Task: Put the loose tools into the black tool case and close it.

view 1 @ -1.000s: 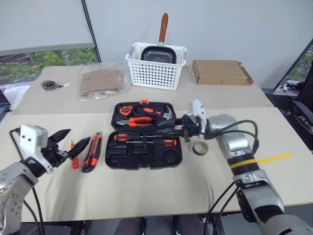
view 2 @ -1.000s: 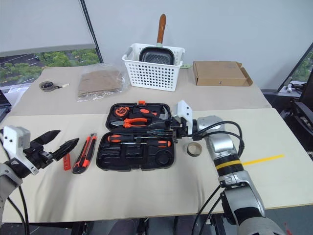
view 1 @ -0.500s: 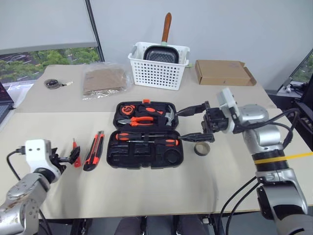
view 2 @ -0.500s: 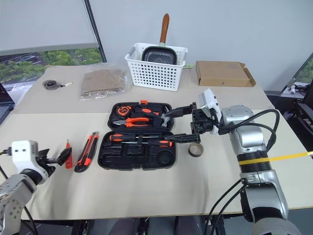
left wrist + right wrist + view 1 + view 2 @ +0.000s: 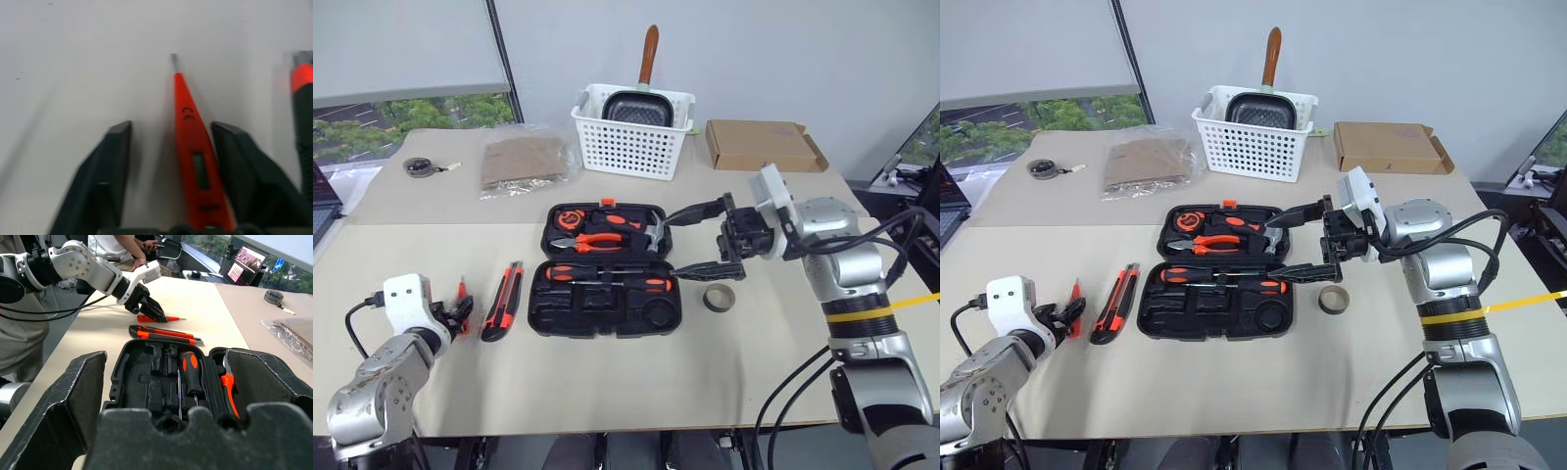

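The black tool case (image 5: 597, 308) lies open mid-table, with pliers and two long screwdrivers (image 5: 607, 273) in its slots. Left of it lies the utility knife (image 5: 501, 302), and further left the small orange screwdriver (image 5: 195, 161). My left gripper (image 5: 171, 126) rests low on the table with its fingers straddling that screwdriver, open, with a gap on the left side only. My right gripper (image 5: 675, 245) hovers over the case's right edge, pointing left, wide open and empty. The tape ring (image 5: 718, 297) sits on the table just right of the case, below the right gripper.
At the back stand a white basket (image 5: 631, 147) holding a black pan, a cardboard box (image 5: 764, 144), a plastic bag (image 5: 517, 162) and a round disc with a cord (image 5: 416, 166). A person (image 5: 132, 245) sits beyond the table's left end.
My left gripper dropped to the table around the small orange screwdriver and its fingers narrowed. My right gripper opened wide and rose away from the case's right side.
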